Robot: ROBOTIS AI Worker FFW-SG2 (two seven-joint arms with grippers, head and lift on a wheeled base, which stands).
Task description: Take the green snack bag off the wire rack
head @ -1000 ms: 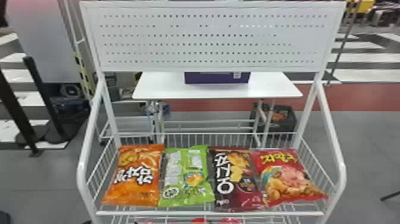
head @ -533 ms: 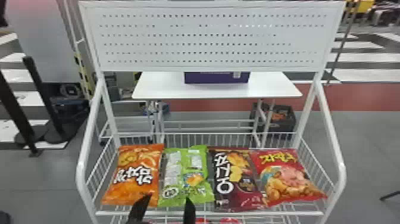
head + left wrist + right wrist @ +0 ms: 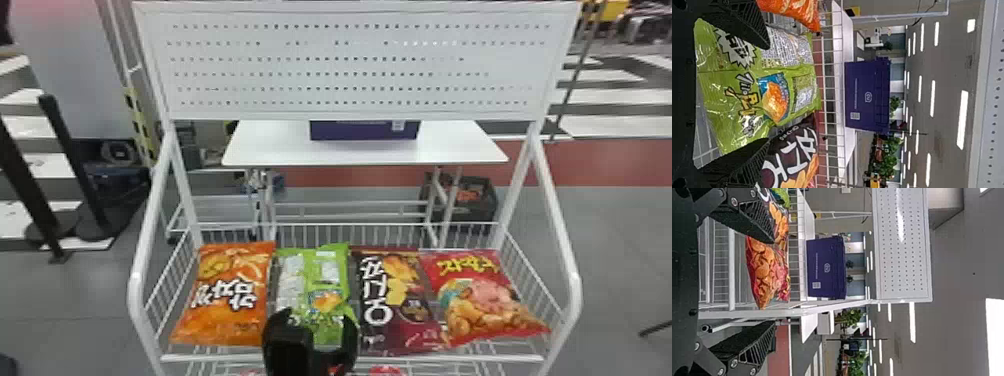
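Note:
In the head view my left gripper [image 3: 314, 325] stands open over the front end of the green snack bag [image 3: 320, 280], which lies on the wire rack [image 3: 350, 358] between an orange bag and a dark brown bag. From the left wrist, the open gripper [image 3: 768, 94] has one finger at each side of the green bag [image 3: 715, 94]; whether they touch it I cannot tell. The right gripper [image 3: 774, 282] is open in its wrist view, facing the rack's side, with nothing held between its fingers.
The orange bag [image 3: 227, 295] lies left of the green one, the brown bag [image 3: 395, 305] and red bag [image 3: 487, 300] right of it. A white perforated panel [image 3: 350, 65] rises above the rack. Behind stands a white table [image 3: 270, 145] with a purple box [image 3: 365, 130].
The left gripper has come into the head view from the bottom edge and moved forward over the green bag's near end. The bags have stayed where they were.

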